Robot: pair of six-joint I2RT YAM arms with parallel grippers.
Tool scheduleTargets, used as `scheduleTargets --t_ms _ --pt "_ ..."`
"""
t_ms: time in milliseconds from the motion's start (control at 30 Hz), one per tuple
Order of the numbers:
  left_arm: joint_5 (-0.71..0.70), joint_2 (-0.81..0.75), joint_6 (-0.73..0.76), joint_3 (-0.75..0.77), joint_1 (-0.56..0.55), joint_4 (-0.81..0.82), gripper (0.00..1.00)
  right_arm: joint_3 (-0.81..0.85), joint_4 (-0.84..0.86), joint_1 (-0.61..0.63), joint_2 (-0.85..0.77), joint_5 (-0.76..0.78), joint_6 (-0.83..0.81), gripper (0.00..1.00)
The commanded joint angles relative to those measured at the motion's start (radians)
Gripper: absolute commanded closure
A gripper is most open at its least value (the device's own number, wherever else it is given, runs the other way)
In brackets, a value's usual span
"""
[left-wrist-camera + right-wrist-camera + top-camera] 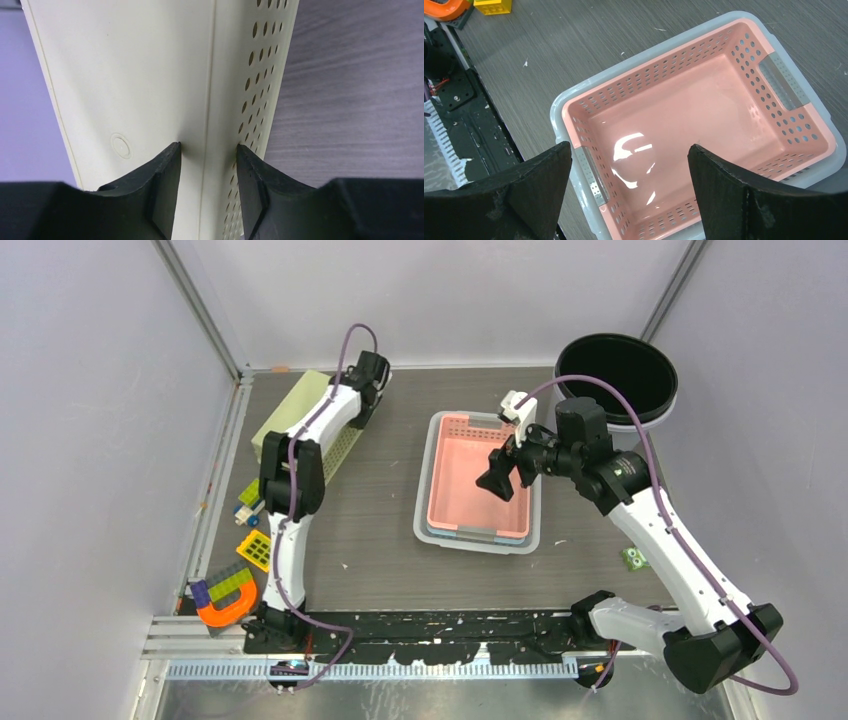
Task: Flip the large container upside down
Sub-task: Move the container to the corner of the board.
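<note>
At the far left of the counter [380, 530] lie coloured toy blocks [235, 585]. Behind them, at the back left, the cream large container [290, 410] rests with its flat base and a perforated wall showing. The left pincer [207, 150] is clenched on the corner edge where these meet, one finger on each face. At centre, a pink basket [445, 425] sits nested in a grey tub [422, 520]. The right pincer [497, 480] hangs above the basket with its fingers spread wide, grasping nothing. A black round bin [615, 370] stands at the back right.

Pale lavender walls [90, 390] enclose a dark wood-grain table [380, 490] (metal corner posts [200, 310]).
</note>
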Motion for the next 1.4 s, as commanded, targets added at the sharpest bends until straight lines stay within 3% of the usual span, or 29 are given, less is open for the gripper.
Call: scheduleTargets --t_ms 0,400,667,733,867,1067,1367 --pt "0.08 0.084 -0.132 0.087 0.065 -0.136 0.56 -0.002 0.045 -0.005 0.007 0.012 -0.018 0.1" --pt "0.082 0.205 -0.142 0.349 0.142 -0.195 0.54 0.0 0.044 -0.008 0.016 0.016 -0.019 0.1" --pt "0.092 0.102 -0.044 0.335 0.143 -0.071 0.36 -0.002 0.044 -0.01 0.019 0.018 -0.022 0.1" --pt "0.111 0.022 -0.04 0.29 0.143 -0.044 0.29 -0.003 0.044 -0.01 0.019 0.018 -0.024 0.1" --pt "0.204 -0.205 0.018 0.078 0.143 0.035 0.01 -0.004 0.044 -0.01 0.016 0.016 -0.025 0.1" --pt "0.315 -0.406 0.244 -0.215 0.143 0.032 0.0 -0.007 0.044 -0.01 0.006 0.003 -0.026 0.1" --pt "0.214 -0.521 0.475 -0.544 0.143 0.128 0.0 -0.007 0.044 -0.01 0.002 -0.01 -0.021 0.1"
